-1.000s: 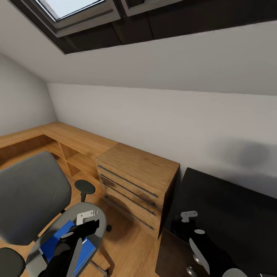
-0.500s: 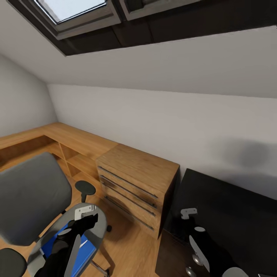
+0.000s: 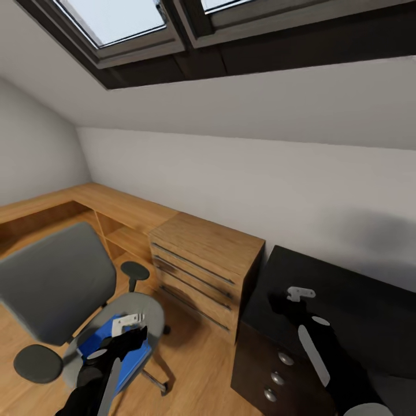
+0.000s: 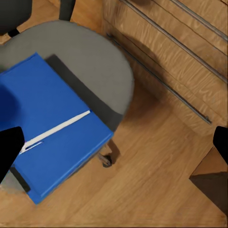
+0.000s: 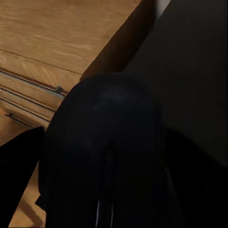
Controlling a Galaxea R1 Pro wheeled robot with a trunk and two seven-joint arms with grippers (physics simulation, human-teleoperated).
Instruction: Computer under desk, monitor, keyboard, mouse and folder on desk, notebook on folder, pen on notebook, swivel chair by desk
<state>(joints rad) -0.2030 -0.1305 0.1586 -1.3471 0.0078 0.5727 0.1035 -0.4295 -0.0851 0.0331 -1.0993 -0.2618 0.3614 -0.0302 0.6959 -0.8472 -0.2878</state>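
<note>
Your right gripper (image 5: 107,190) has its fingers clamped on the black mouse (image 5: 107,156), held over the black counter (image 3: 346,300), so placing it is still left. The blue folder (image 4: 52,137) still lies on the swivel chair (image 3: 58,283) seat, under your left gripper (image 3: 132,335), whose fingers are apart. A wooden drawer cabinet (image 3: 202,266) stands beside the counter, under sloped walls and skylights (image 3: 124,20).

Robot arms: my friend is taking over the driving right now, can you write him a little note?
Left gripper: jaws open, above the blue folder.
Right gripper: seems shut on the black mouse, over the corner of the desk.
The folder lies on the swivel chair seat.
Done: nothing that can be confirmed from here.
Left: set the mouse down, move the folder to the desk, then the rest.
</note>
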